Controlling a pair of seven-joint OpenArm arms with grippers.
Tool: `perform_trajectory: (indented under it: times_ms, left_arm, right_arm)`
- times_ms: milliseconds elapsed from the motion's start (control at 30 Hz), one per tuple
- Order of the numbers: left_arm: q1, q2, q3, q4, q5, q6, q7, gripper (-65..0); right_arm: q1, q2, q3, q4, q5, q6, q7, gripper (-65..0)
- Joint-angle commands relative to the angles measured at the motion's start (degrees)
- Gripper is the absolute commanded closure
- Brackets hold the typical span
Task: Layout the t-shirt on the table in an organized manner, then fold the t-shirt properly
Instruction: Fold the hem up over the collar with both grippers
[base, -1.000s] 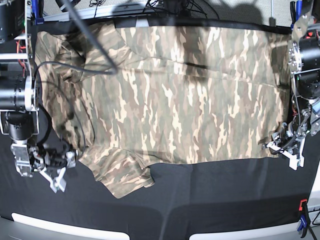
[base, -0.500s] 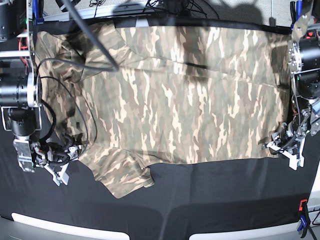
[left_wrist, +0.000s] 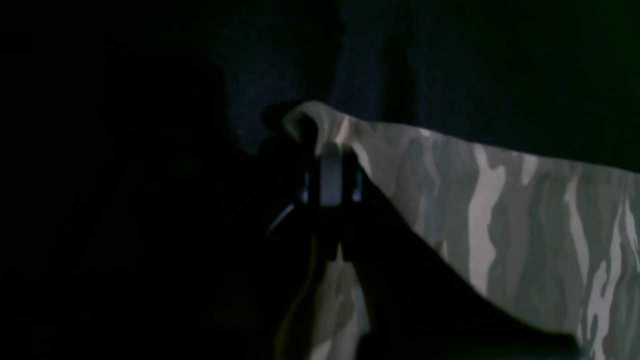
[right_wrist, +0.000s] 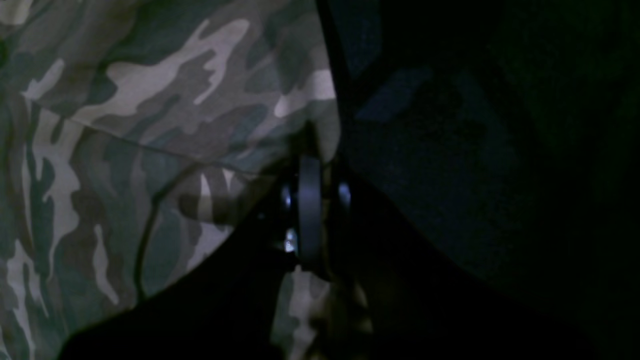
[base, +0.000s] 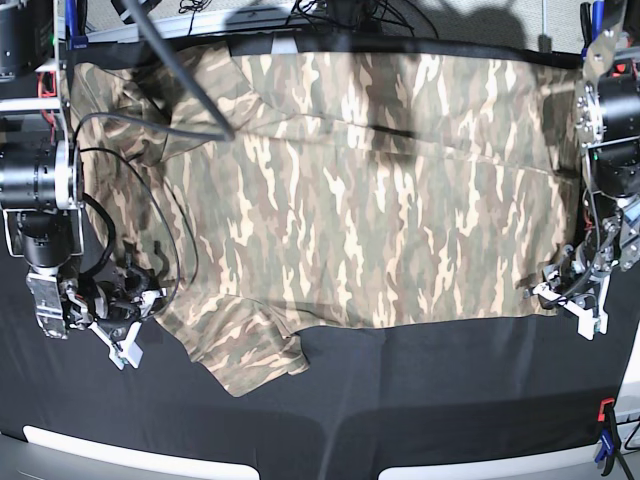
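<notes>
camouflage t-shirt (base: 350, 190) in tan, cream, olive and brown streaks, black table (base: 420, 400)

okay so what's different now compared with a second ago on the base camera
The right tool moved toward the shirt, from out on the black table to the shirt's edge near the sleeve, and in the right wrist view it appears closed on that edge. The left tool stayed gripping the hem corner, and the shirt lies spread as before.

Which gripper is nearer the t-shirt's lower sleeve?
Right. The right gripper is beside the sleeve, at the t-shirt's shoulder edge. The left gripper is across the shirt, pinching the hem corner.
</notes>
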Motion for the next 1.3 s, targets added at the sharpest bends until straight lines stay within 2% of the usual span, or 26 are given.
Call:
perform_trajectory:
  times_ms: [0, 233, 333, 433, 567, 600, 833, 933, 1067, 1267]
  left_arm:
    - [-1.4, -0.2, -0.1, 0.5, -0.2, -0.7, -0.7, 0.0]
    - [0.3, -0.3, -0.2, 3.2, -1.6, -0.6, 0.6, 0.0]
    - [3.3, -0.5, -0.3, 9.6, -5.0, -0.4, 0.7, 0.0]
    - [6.7, -0.3, -0.3, 18.1, -4.9, -0.2, 1.0, 0.0]
    - [10.7, -0.3, -0.4, 28.4, -4.8, 8.2, 3.1, 0.0]
    - [11.5, -0.3, -0.8, 30.4, -4.7, 8.7, 3.9, 0.0]
    - [17.3, -0.3, -6.4, 40.1, -7.5, 8.7, 7.4, 0.0]
    - [19.7, -0.3, -9.5, 42.4, -9.4, 8.6, 8.5, 0.0]
    - [23.1, -0.3, -12.5, 46.1, -10.4, 8.6, 8.4, 0.0]
    - [29.2, -0.3, -15.6, 53.0, -11.0, 8.6, 8.8, 0.0]
  right_arm:
    - [1.7, 0.5, 0.2, 0.9, 0.2, 0.5, 1.6, 0.0]
    - [-1.0, 2.6, 0.2, 8.3, 0.5, 2.6, 4.8, 0.0]
    - [-4.6, 4.6, 0.2, 15.7, 3.4, 2.5, 4.3, 0.0]
    - [-7.9, 6.8, 0.3, 22.4, 5.2, 1.7, 4.0, 0.0]
    - [-11.3, 9.1, 2.1, 28.3, 5.2, 0.8, 3.1, 0.0]
    - [-12.2, 9.5, 3.2, 29.4, 5.2, 0.8, 3.1, 0.0]
    - [-20.3, 10.4, 14.1, 39.1, 5.2, 1.5, 2.0, 0.0]
    - [-24.4, 10.4, 17.2, 44.3, 5.4, 2.6, 1.6, 0.0]
    - [-30.2, 10.4, 20.9, 51.1, 7.9, 2.6, 0.8, 0.0]
    - [-39.3, 10.4, 25.7, 60.8, 8.0, 2.6, 0.5, 0.0]
